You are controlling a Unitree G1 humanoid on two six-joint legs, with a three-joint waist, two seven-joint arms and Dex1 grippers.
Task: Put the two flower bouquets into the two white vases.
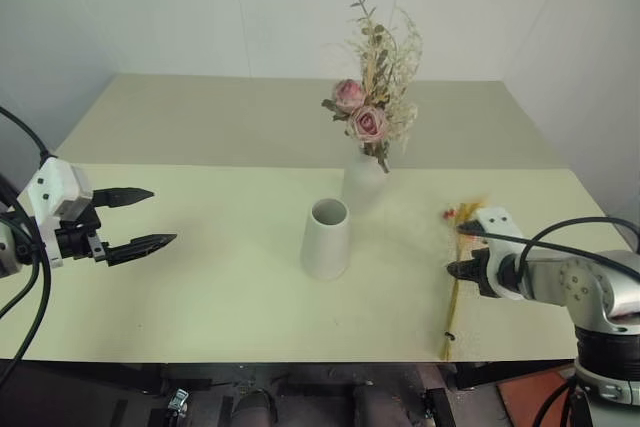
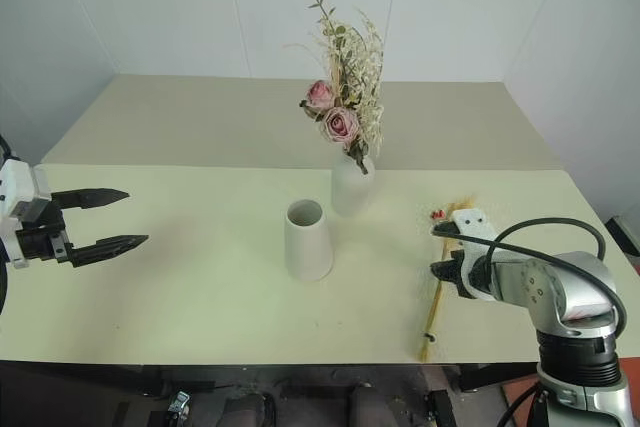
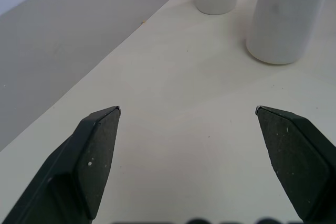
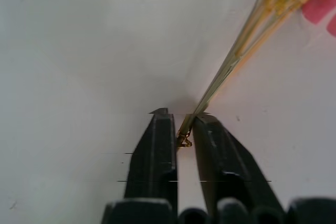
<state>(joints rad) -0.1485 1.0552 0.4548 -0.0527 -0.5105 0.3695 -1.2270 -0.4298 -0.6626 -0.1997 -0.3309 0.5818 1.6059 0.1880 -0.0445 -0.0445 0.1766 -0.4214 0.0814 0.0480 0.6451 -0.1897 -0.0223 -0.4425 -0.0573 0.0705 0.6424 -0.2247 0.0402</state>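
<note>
The desk point(image 1: 200, 287) carries everything here. On it the rose bouquet point(image 1: 372, 112) already stands in the bottle-shaped vase point(image 1: 362, 185), which sits beyond and to the left of the right claw point(image 4: 184, 124). The cone vase point(image 1: 326, 239) stands empty, its mouth open, just in front of the bottle vase and well to the left of that claw. The wheat-stalk bundle point(image 1: 455, 292) lies flat on the desk, its yellow stems running under the right claw, the red and pink blossoms just past the claw's tips.

The right claw is closing on the thin stems, with the whole bundle of them between the tips of its fingers. The likely trouble, as I judge it: such a shallow hold on slim, slippery stalks could let the bundle slide or twist out on the lift, or take up some stalks and leave the rest. A drooping bundle could also knock the cone vase over.

The left claw point(image 1: 135, 219) hangs released, well to the left of both vases, grasping nothing.

No brand, label or writing can be read anywhere.
</note>
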